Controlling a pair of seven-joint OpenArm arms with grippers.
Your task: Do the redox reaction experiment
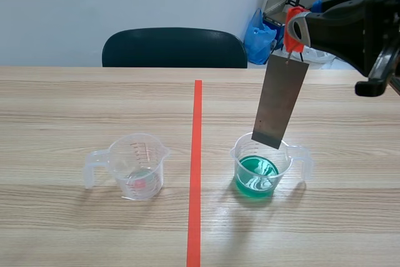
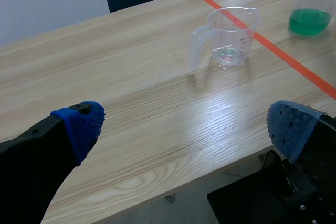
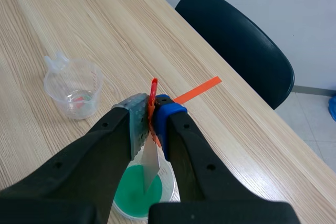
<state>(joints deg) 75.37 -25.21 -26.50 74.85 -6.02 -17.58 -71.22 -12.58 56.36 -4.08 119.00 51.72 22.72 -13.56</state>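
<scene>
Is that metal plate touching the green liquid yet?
No, the plate, hung from a red clip, shows its whole lower edge above the green liquid.

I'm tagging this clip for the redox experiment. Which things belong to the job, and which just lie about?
Job: metal strip, hung from the orange clip in the right gripper; cup of green liquid; clear measuring cup.
Lying about: black chair; blue bag.

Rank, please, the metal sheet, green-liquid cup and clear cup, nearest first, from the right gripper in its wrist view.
1. Metal sheet: held in the right gripper.
2. Green-liquid cup: just beneath.
3. Clear cup: off beside, farthest.
</scene>
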